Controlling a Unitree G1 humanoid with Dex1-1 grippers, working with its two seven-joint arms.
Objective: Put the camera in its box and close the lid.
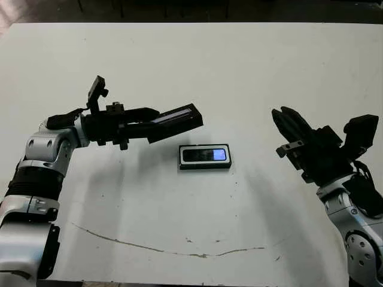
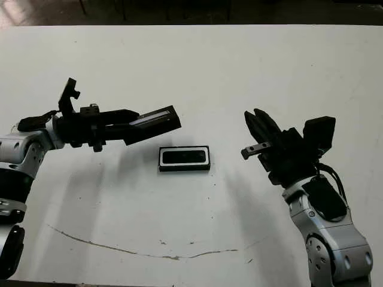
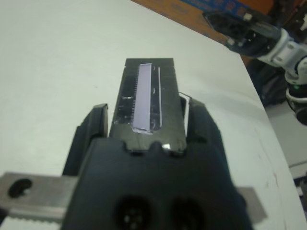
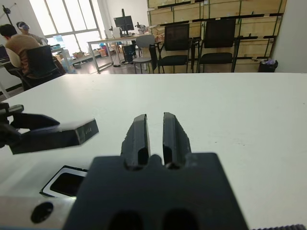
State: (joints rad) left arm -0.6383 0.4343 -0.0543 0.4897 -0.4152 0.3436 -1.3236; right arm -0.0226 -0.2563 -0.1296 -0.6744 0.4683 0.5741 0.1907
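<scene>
Beyond the white table (image 4: 230,96), black office chairs (image 4: 218,43) stand before stacked wooden crates (image 4: 240,12). Daylight pours through tall windows (image 4: 72,17) behind a desk (image 4: 112,40). A seated person (image 4: 19,45) works nearby.

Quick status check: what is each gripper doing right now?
Left gripper: shut on the lid, held above the table.
Right gripper: shut, holding nothing, off to the side of the box.

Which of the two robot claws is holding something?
The left gripper: it clamps the flat black lid with the pale stripe, above the table. The right gripper holds nothing.
</scene>
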